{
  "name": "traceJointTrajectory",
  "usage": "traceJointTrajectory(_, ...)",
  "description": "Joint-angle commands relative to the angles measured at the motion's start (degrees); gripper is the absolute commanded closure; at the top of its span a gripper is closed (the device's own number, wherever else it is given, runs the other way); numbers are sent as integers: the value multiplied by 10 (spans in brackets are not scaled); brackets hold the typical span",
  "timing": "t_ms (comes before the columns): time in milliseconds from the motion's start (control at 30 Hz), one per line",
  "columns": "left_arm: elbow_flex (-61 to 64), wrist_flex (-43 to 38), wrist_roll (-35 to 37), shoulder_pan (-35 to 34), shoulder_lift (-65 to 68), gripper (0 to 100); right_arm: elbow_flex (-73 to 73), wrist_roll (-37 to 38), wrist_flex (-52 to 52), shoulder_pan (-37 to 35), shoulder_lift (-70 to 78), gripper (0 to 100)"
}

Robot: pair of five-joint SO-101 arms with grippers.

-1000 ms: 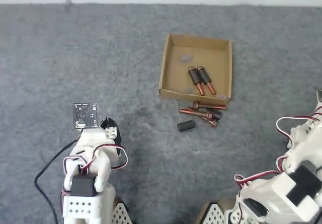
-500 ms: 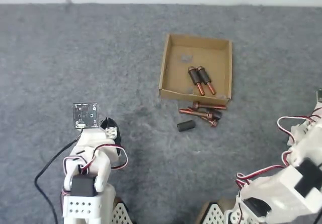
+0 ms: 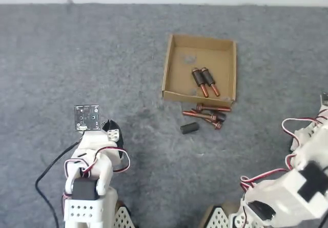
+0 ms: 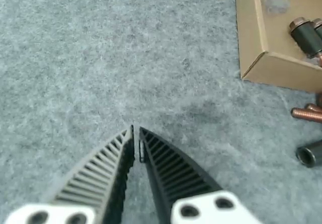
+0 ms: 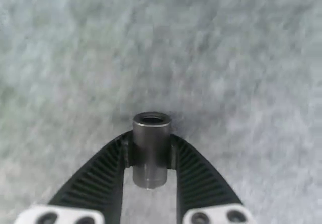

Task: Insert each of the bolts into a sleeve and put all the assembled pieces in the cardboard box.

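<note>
The cardboard box (image 3: 227, 48) lies at the table's middle right with two assembled pieces (image 3: 205, 81) in it. Its corner (image 4: 256, 65) and one piece (image 4: 304, 31) show in the left wrist view. Just in front of the box lie loose copper bolts (image 3: 206, 113) and a dark sleeve (image 3: 189, 128); the bolts (image 4: 307, 114) and sleeve (image 4: 309, 154) also show in the left wrist view. My left gripper (image 4: 136, 131) is shut on nothing above bare felt. My right gripper (image 5: 151, 151) is shut on a dark sleeve (image 5: 150, 143) standing upright between its fingers.
Grey felt (image 3: 77, 54) covers the whole table. The left arm (image 3: 92, 161) sits folded at the front left. At the front right edge stands the right arm (image 3: 292, 187). Open felt stretches left of the box.
The right arm has barely moved at the right edge at the front. The left arm, box, bolts and loose sleeve have not moved.
</note>
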Motion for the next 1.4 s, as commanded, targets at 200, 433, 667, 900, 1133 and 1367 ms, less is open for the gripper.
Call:
traceJointTrajectory(200, -23, 33, -91, -4, -13, 989, 121, -69, 105, -44, -204, 991)
traceJointTrajectory(433, -20, 20, -202, -4, -13, 989, 289, -73, 41, -90, -365, 991)
traceJointTrajectory(667, -7, -25, -234, 1, -13, 988, 388, -68, -14, -90, -464, 991)
traceJointTrajectory(900, -9, -94, -266, -2, -12, 987, 403, -58, -17, -90, -484, 991)
traceJointTrajectory(1133, -94, -103, -264, 1, 62, 945, 404, -52, -17, -90, -484, 991)
traceJointTrajectory(1367, -299, -97, -220, 3, 318, 945, 407, -50, -19, -91, -483, 991)
